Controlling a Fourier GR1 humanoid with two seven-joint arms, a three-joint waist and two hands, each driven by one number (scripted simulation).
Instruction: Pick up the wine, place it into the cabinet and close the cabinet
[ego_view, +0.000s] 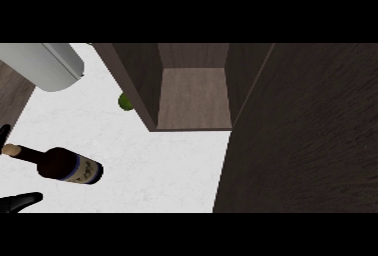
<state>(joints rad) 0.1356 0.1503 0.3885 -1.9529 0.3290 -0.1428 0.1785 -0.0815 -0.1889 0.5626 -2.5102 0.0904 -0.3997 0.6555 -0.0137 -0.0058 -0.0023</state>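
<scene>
while lying sideways, wine (63, 165) neck pointing left, left robot hand (18, 201) fingers unclear

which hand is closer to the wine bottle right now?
Left. Only the left hand shows: dark fingers at the view's lower left edge, just below the wine bottle lying on the counter, not touching it. The right hand is out of view.
</scene>
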